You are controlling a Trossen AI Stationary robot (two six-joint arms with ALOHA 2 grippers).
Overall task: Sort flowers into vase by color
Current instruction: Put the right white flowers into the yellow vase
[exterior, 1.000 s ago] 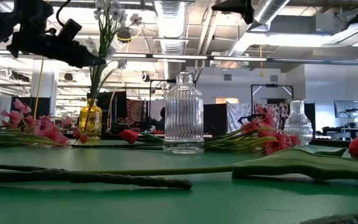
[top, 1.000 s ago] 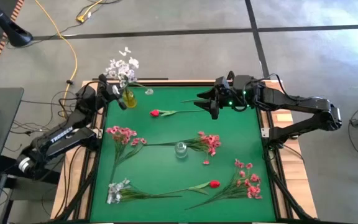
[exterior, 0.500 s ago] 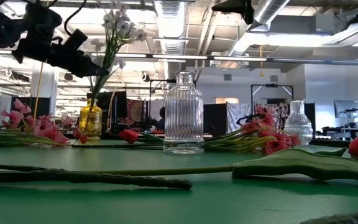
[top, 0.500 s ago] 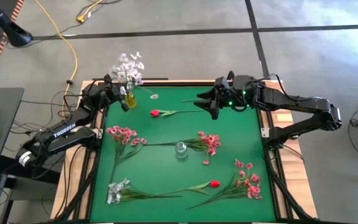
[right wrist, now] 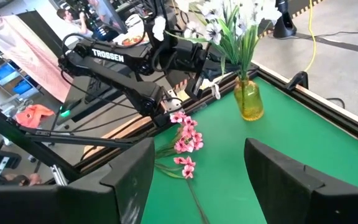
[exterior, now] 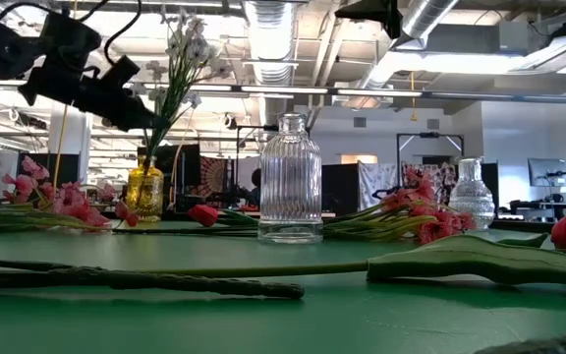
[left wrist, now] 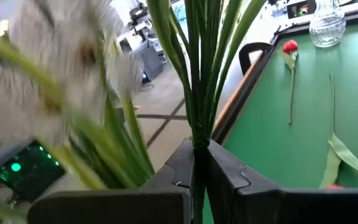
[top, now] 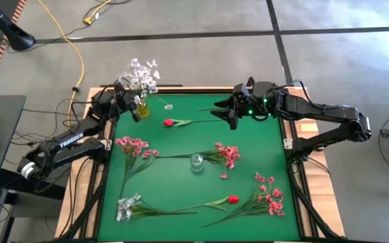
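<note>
Your left gripper point(top: 132, 106) sits at the far left corner of the green table point(top: 181, 182), its fingers point(left wrist: 229, 180) pressed together on the green stems of the whitish-lavender cluster point(top: 141, 76), just above the yellow vase point(top: 142, 107). The stems run down into that vase and the blooms lean out over the table's far edge; in the low view the cluster point(exterior: 187, 44) rises tilted from the yellow vase point(exterior: 144, 191). Your right gripper point(top: 225, 113) hovers over the far right part of the table with its fingers point(right wrist: 284, 180) spread wide and nothing between them, just beside the stem end of a red bud point(top: 169, 123) that lies flat on the cloth. A ribbed clear vase point(top: 196, 162) stands upright near the table's middle, with one pink spray point(top: 227, 154) lying just beside it on its right. A second pink spray point(top: 134, 146) lies toward the left edge, and a third point(top: 269, 196) near the right front corner. Along the front you have another whitish-lavender cluster point(top: 127, 207) at the left and another red bud point(top: 232, 200) right of centre, both lying flat. The low view shows one more clear vase point(exterior: 471, 197) standing at the far right side.
</note>
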